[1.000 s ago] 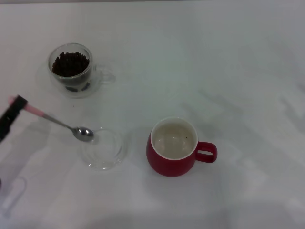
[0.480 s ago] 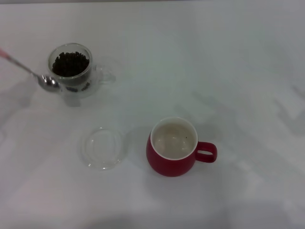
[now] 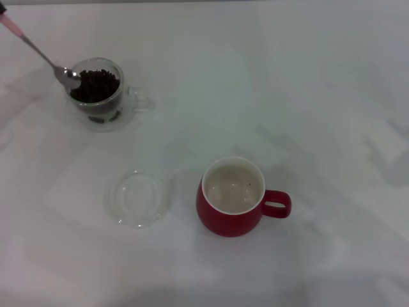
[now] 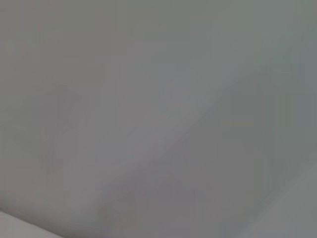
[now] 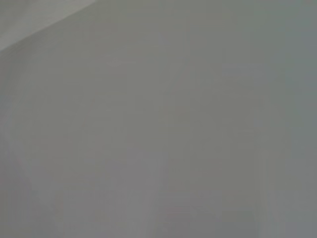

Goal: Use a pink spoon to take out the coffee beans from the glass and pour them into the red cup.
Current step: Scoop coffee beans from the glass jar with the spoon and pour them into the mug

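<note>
In the head view, the slim pink-handled metal spoon (image 3: pixel 39 54) is being held with its bowl at the rim of the small clear double-walled glass (image 3: pixel 96 94), over the dark coffee beans (image 3: pixel 94 85). The glossy red cup (image 3: pixel 232 197) is standing well apart. Only a dark tip of the left gripper is being shown, so finger state cannot be told. Both wrist views are showing only blank grey. Beans could be spilled on the long carry if the bowl is tilted.

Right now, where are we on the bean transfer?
Early. Done: the pink spoon is lifted, its bowl at the rim of the glass, over the coffee beans. In hand: the first scoop; the handle runs out of the head view's top-left corner, so only a dark tip of the left gripper is seen. Left: every transfer; the red cup shows only a cream inside, with no heap of beans.
</note>
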You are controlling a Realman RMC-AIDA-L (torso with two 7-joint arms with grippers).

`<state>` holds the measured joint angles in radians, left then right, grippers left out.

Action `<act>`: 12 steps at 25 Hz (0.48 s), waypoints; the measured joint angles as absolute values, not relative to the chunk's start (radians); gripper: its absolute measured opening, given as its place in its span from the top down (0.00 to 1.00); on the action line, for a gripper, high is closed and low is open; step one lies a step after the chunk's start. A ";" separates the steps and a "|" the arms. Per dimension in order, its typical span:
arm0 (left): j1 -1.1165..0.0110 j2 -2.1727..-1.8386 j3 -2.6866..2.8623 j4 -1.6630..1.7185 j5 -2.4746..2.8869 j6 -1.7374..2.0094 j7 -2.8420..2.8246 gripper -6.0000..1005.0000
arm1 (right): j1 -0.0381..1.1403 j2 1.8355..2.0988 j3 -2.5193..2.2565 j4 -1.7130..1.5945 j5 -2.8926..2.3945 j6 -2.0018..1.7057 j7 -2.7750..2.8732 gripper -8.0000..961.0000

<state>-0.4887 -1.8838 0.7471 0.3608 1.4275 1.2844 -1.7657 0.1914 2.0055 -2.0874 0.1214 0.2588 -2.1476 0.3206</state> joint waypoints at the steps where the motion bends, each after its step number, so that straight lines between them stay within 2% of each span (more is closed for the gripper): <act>1: -0.502 -1.885 0.747 0.363 1.443 1.263 -1.770 0.87 | 0.188 2.006 -2.088 0.120 0.258 -2.148 0.321 0.36; 8: -0.584 -1.905 0.747 0.360 1.539 1.144 -1.784 0.87 | 0.181 2.008 -2.088 0.118 0.258 -2.138 0.324 0.36; 12: -0.608 -1.932 0.747 0.357 1.571 1.100 -1.784 0.87 | 0.181 2.008 -2.088 0.117 0.258 -2.137 0.326 0.36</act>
<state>-0.6078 -1.9316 0.7470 0.3568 1.5715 1.1003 -1.7844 0.1813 2.0080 -2.0875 0.1167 0.2576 -2.1370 0.3258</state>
